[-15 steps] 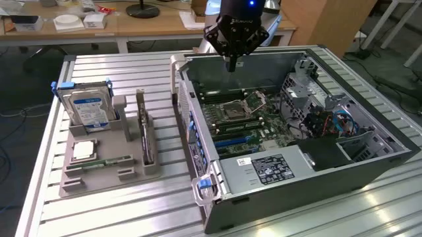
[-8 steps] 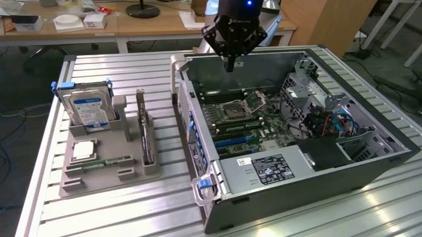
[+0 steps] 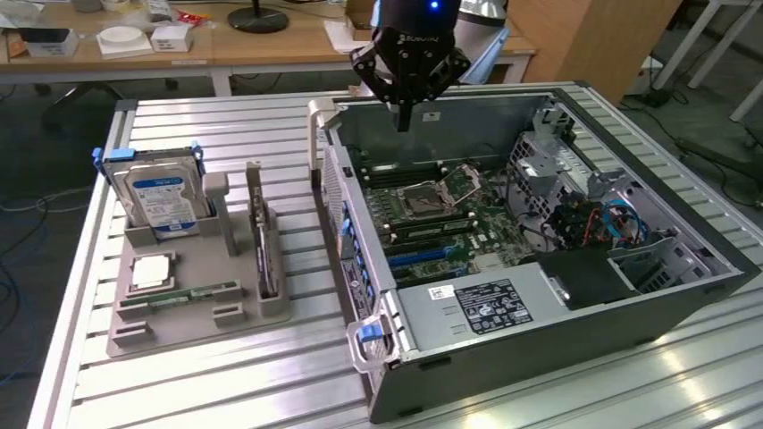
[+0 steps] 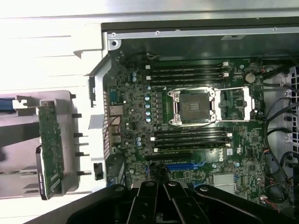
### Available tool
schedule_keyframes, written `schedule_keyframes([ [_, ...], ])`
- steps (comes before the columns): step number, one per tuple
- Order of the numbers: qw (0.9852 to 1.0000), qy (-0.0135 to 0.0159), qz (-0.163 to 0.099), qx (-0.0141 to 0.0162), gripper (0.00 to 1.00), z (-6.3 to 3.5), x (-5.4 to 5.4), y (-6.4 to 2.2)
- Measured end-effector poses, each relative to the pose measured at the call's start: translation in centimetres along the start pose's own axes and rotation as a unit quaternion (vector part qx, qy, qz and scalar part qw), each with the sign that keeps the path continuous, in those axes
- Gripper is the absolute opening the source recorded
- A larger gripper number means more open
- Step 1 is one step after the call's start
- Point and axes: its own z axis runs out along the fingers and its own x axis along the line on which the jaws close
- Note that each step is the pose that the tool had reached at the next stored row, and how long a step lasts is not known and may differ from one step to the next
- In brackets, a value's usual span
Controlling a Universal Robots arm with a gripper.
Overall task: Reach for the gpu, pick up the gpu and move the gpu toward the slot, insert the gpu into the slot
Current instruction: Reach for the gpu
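Observation:
The gpu (image 3: pixel 263 255) is a thin dark card standing on edge in the grey holder (image 3: pixel 197 313), at the exterior view's left of the open computer case. The wrist view shows the gpu (image 4: pixel 50 149) by its green board side, outside the case wall. The slot (image 3: pixel 423 256) is a long blue strip on the green motherboard; in the wrist view the slot (image 4: pixel 180 165) lies just ahead of my fingers. My gripper (image 3: pixel 406 121) hangs shut and empty above the far end of the case. The gripper (image 4: pixel 158 212) is well apart from the gpu.
A silver hard drive (image 3: pixel 161 198) with a blue label stands in the same holder, with a processor chip (image 3: pixel 153 271) and a memory stick (image 3: pixel 179 293) lying flat. The case wall (image 3: pixel 339 223) rises between holder and motherboard. Cables (image 3: pixel 596 219) and a power supply (image 3: pixel 483 304) fill the case's near side.

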Motion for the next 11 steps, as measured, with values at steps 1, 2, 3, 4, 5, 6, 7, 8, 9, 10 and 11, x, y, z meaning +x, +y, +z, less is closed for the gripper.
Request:
schedule_keyframes([
  [1,1.0000,0.0000,0.000,0.0000,0.10,-0.01,0.2,-0.02],
  [2,1.0000,0.0000,0.000,0.0000,0.10,-0.01,0.4,-0.04],
  [3,1.0000,0.0000,0.000,0.0000,0.10,-0.02,0.7,-0.05],
  [4,1.0000,0.0000,0.000,0.0000,0.10,-0.03,0.8,-0.07],
  [5,1.0000,0.0000,0.000,0.0000,0.10,-0.03,1.0,-0.08],
  [6,1.0000,0.0000,0.000,0.0000,0.10,-0.04,1.2,-0.10],
  [7,1.0000,0.0000,0.000,0.0000,0.10,-0.04,1.4,-0.11],
  [8,1.0000,0.0000,0.000,0.0000,0.10,-0.04,1.5,-0.12],
  [9,1.0000,0.0000,0.000,0.0000,0.10,-0.04,1.7,-0.14],
  [10,1.0000,0.0000,0.000,0.0000,0.10,-0.05,1.8,-0.15],
  [11,1.0000,0.0000,0.000,0.0000,0.10,-0.06,2.0,-0.16],
])
